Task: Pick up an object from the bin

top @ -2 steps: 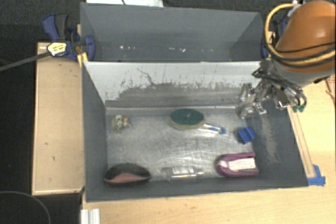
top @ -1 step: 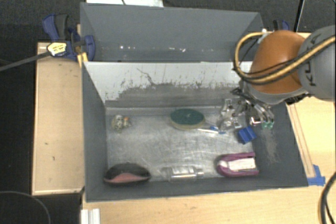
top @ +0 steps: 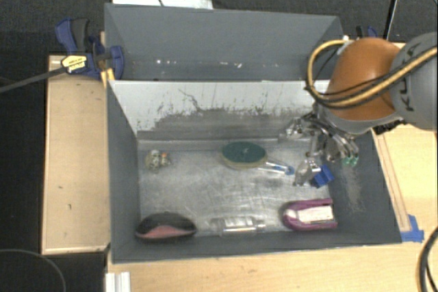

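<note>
The end effector (top: 308, 171) hangs in the right part of the bin (top: 123, 181), just beside a small blue piece (top: 320, 176) and behind a purple-white case (top: 309, 214). How wide it stands I cannot tell. A green disc (top: 243, 154) lies nearer the middle.

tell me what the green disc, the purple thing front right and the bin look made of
Green disc: matte, maybe rubber or foam; no glare. Purple thing: glossy plastic by its sheen, with a white panel. Bin: bare grey metal, dull and scratched along its floor and back wall.
</note>
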`<move>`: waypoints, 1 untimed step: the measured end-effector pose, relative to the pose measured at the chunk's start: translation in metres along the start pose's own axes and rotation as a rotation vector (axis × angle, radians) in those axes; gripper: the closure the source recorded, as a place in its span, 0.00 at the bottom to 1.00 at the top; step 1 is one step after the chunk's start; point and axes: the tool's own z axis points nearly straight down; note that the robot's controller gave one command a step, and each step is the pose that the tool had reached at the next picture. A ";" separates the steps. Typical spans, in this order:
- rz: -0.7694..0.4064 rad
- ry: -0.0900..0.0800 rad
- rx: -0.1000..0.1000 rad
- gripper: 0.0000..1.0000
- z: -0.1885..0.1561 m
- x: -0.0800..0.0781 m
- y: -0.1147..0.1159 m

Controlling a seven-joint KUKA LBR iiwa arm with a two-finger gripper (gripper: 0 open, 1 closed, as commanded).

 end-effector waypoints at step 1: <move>0.163 -0.003 0.000 0.00 0.059 -0.025 0.015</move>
